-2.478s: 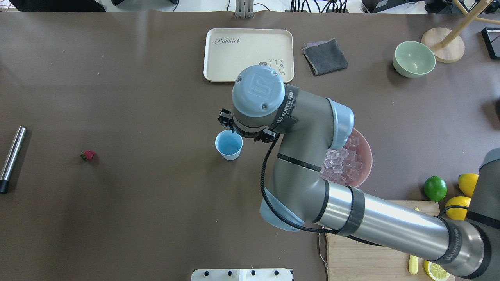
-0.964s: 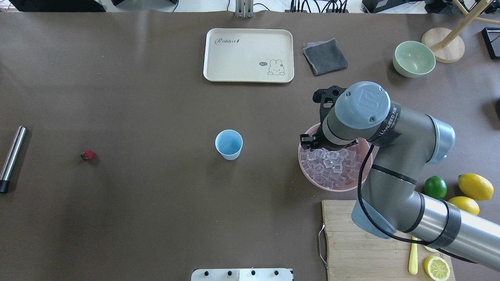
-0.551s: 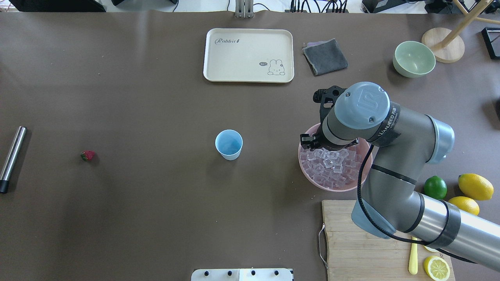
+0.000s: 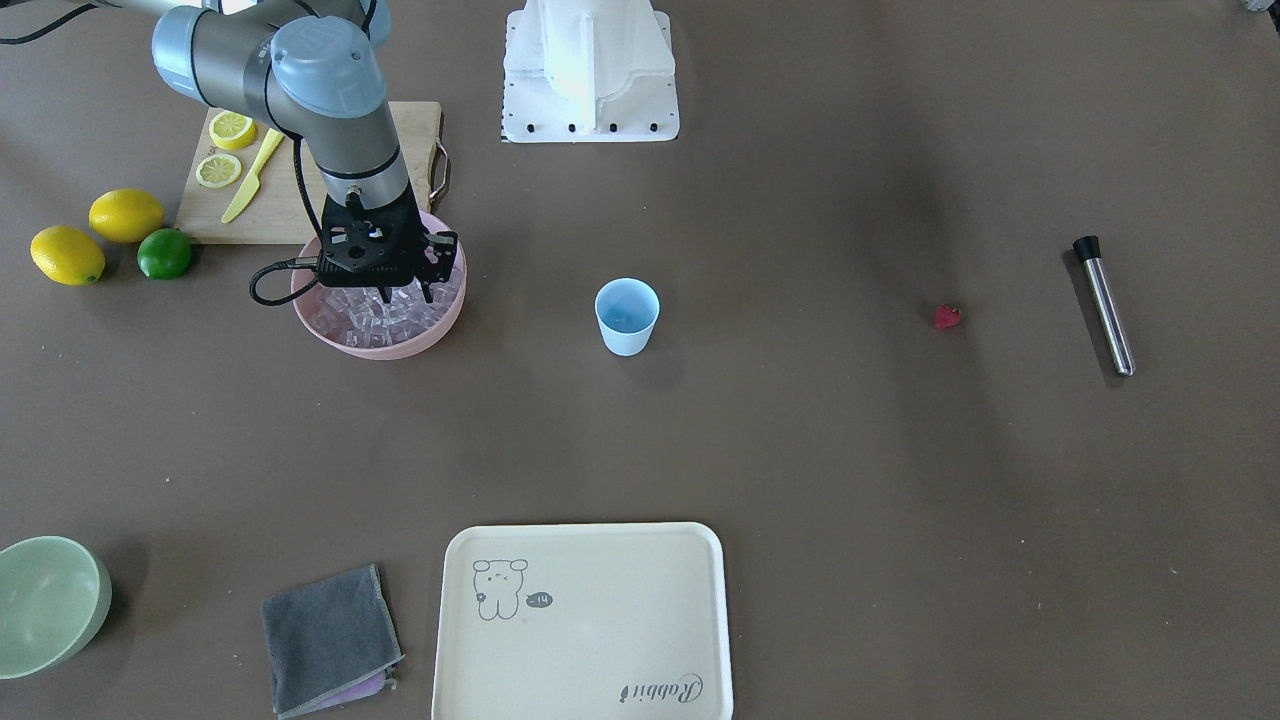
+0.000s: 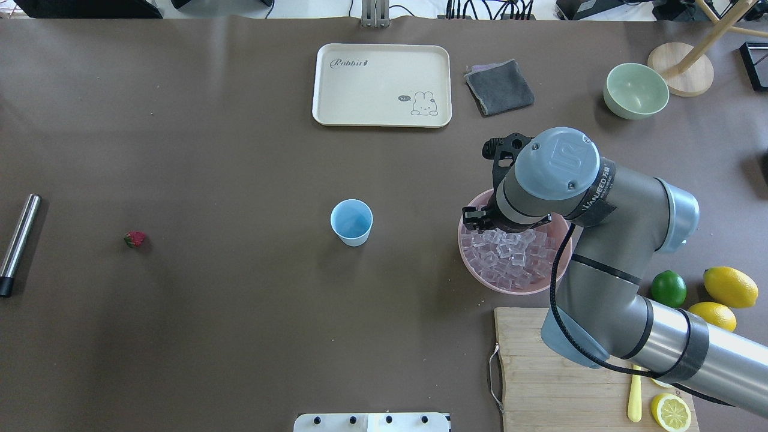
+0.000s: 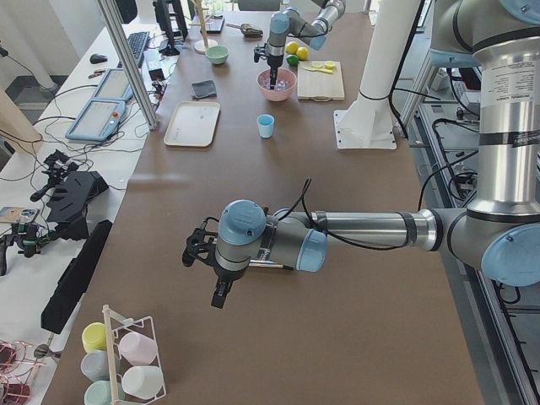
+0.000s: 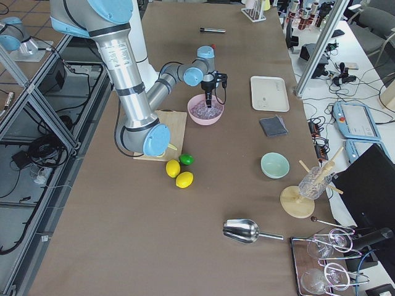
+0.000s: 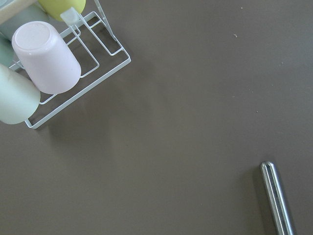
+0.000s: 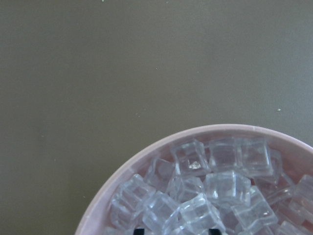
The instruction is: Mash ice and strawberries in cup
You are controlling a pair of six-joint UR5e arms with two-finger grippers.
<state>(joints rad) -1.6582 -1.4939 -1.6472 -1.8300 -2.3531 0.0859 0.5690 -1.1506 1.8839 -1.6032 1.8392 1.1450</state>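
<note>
Light blue cup (image 5: 351, 223); strawberry (image 5: 135, 239) apparently red

A robotics lab: mounted arms (image 6: 354, 226), cables (image 5: 489, 8), control tablets (image 6: 94, 118).

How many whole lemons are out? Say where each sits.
2. One whole lemon lies next to the lime by the cutting board; the second lemon lies just beyond it.

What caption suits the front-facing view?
Right gripper in the pink bowl of ice; blue cup and strawberry stand apart.
</note>
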